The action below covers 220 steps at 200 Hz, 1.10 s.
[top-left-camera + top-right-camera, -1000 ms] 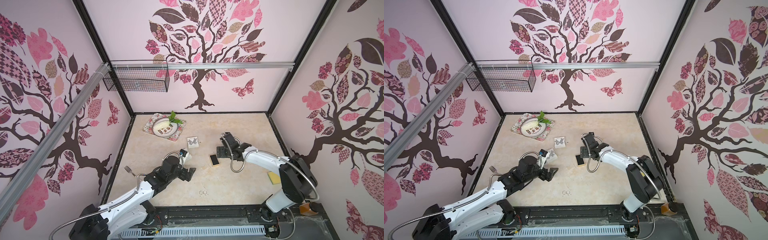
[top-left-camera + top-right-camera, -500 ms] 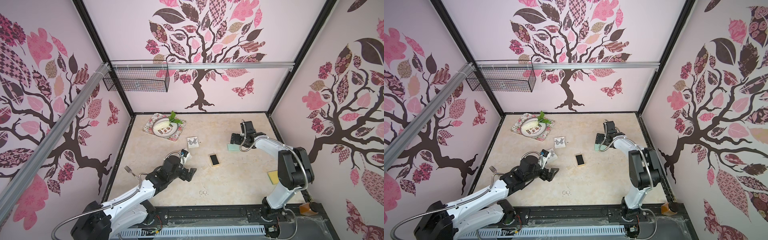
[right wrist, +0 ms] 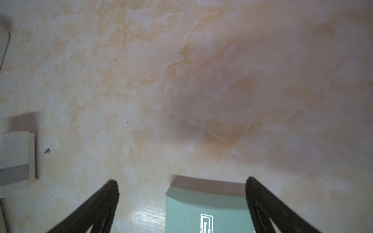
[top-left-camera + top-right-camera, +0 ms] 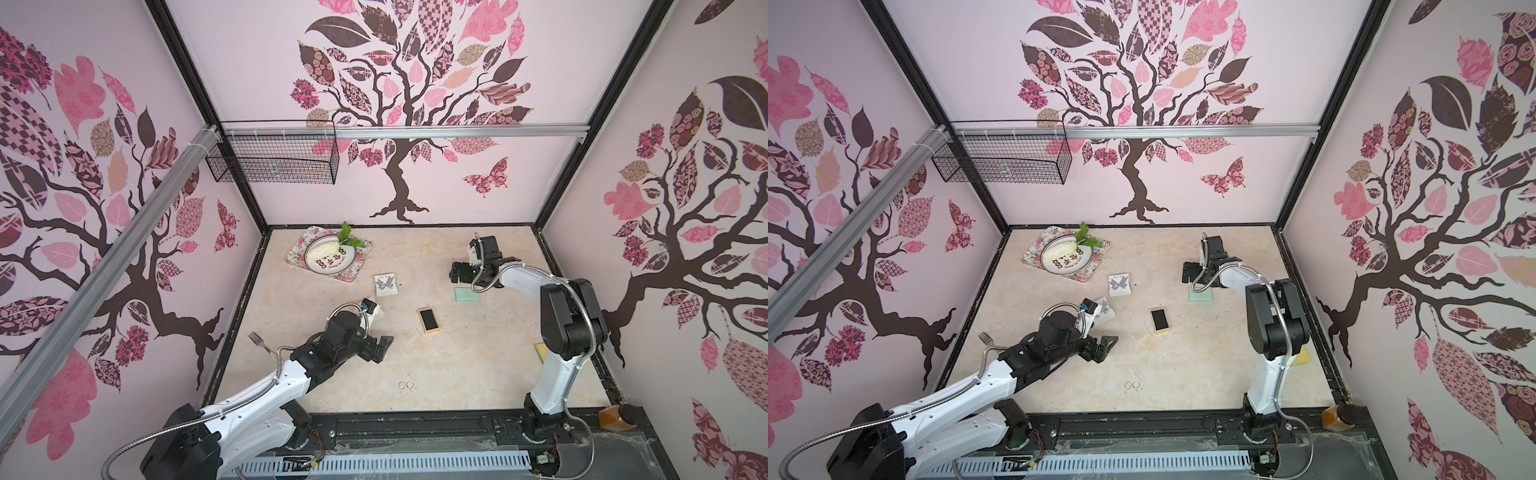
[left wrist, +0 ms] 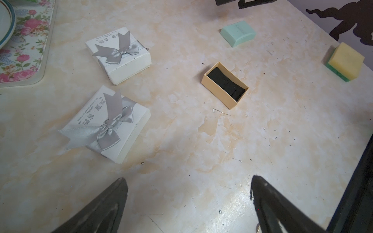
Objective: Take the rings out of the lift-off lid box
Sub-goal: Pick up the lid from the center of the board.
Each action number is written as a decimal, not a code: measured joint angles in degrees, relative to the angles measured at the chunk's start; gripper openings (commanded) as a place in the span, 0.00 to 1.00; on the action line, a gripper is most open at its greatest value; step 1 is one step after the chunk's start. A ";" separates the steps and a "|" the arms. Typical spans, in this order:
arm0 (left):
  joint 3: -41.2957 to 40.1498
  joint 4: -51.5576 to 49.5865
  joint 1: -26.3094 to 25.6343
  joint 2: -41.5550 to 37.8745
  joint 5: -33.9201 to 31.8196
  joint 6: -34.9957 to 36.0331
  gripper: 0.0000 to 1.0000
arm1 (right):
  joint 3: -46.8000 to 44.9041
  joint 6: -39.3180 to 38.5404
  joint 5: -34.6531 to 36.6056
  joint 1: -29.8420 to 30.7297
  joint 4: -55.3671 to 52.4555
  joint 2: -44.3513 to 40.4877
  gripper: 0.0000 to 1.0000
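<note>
Tree-mural walls [image 4: 257,62], marbled beige floor [image 4: 457,353]

- White bow-tied gift box [image 5: 113,129]: Chinese characters on the lid, and a small Latin line that seems to read "FOR EVERY EACH PAIR OF LOVERS".
- Second white gift box [image 5: 125,60]: similar characters, partly under its bow.
- Mint-green lid [image 3: 207,209]: white framed label, lettering too blurred to read.
- Plate [image 4: 328,269]: dark characters on the rim, too small to read.

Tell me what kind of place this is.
Probably a staged robot test booth, not a real home: a left arm and a right arm mounted on a rail, a marble-look table boxed in by a black metal frame, and tree-patterned wallpaper on the walls.
</note>
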 measured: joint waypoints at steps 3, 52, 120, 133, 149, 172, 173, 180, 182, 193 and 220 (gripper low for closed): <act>0.00 0.00 0.00 0.00 0.02 0.00 0.98 | 0.00 -0.02 -0.15 0.00 0.00 0.02 0.99; 0.00 0.00 0.00 -0.04 0.04 0.00 0.98 | -0.87 0.26 -0.72 0.00 -0.13 0.52 1.00; 0.00 0.02 0.00 -0.09 0.22 0.02 0.98 | -7.54 1.31 -0.07 0.00 2.67 -1.11 1.00; 0.00 0.04 0.00 -0.09 0.22 0.04 0.98 | -10.16 1.77 -0.13 0.00 3.56 -3.02 1.00; 0.00 0.07 0.00 -0.09 0.22 0.07 0.98 | -13.92 2.49 -0.26 0.00 3.82 -6.16 1.00; 0.00 0.22 0.00 -0.09 0.22 0.15 0.98 | -19.17 3.69 -0.35 0.59 3.10 -11.19 1.00; 0.00 0.24 0.00 -0.09 0.22 0.17 0.98 | -19.17 3.69 -0.35 0.59 3.10 -11.19 1.00; 0.00 0.39 0.00 -0.07 0.24 0.22 0.98 | -20.17 3.91 -0.17 0.87 2.82 -12.44 1.00; 0.00 0.44 0.00 -0.07 0.24 0.22 0.98 | -20.37 4.00 -0.04 0.96 2.78 -12.76 1.00; 0.00 0.55 0.00 -0.02 0.24 0.31 0.98 | -21.29 4.33 0.33 1.73 2.45 -14.29 1.00; 0.00 0.76 0.00 0.28 0.37 0.55 0.98 | -21.07 4.68 2.86 3.61 1.79 -15.43 1.00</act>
